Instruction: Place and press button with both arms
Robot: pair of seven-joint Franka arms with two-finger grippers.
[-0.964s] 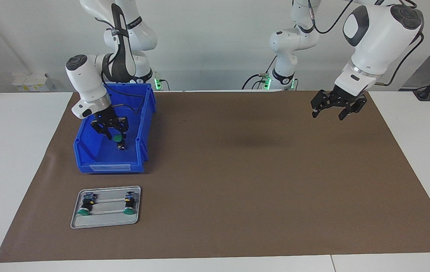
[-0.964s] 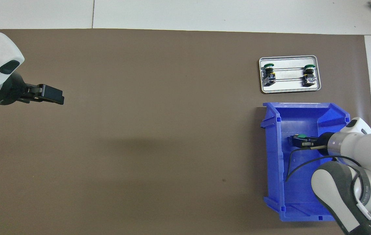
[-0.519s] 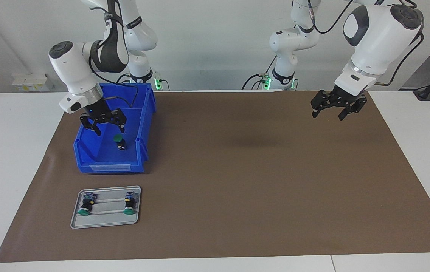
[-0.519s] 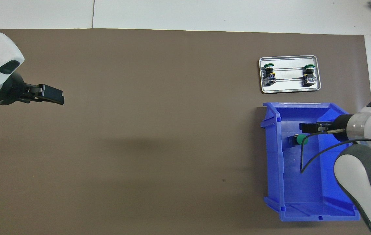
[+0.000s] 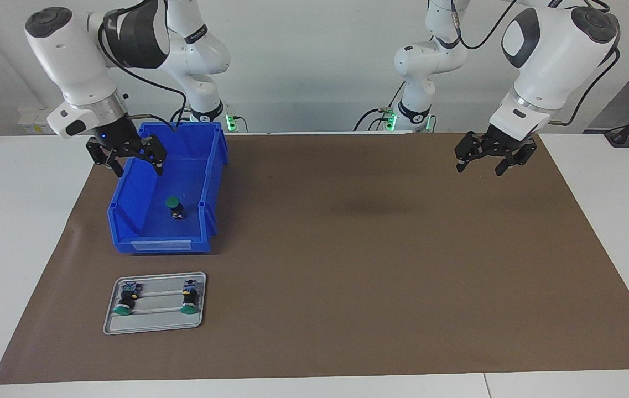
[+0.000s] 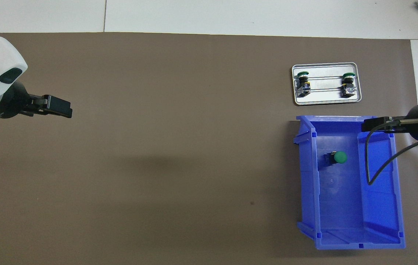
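Two arms appeared in the facing view. The right gripper [image 5: 129,160] hung raised over the edge of the blue bin [image 5: 126,221] nearest the right arm's end of the table, fingers spread wide and holding nothing. Below that gripper, on the bin floor, stood the button [image 5: 174,208], green cap up, clear of the fingers. Two more buttons [image 5: 124,301] [image 5: 188,298] lay on the metal tray [image 5: 154,326], which sat on the brown mat [image 5: 347,249] beside the bin, farther from the robots. The left gripper [image 5: 492,155] waited in the air over the mat at the left arm's end of the table, fingers apart and empty, well apart from the bin and tray.

One gripper per side showed in the overhead view. The right gripper [image 6: 376,124] lay over the bin [image 6: 396,206] rim at the corner nearest the tray [image 6: 326,101]; its opening could not be judged from this angle. The button [image 6: 337,157] sat on the bin floor, apart from that gripper. The tray's two buttons [image 6: 303,81] [image 6: 348,82] lay on their sides, green caps pointing away from the robots. The left gripper [image 6: 57,106] hovered over bare mat [image 6: 157,147], nothing beneath it.
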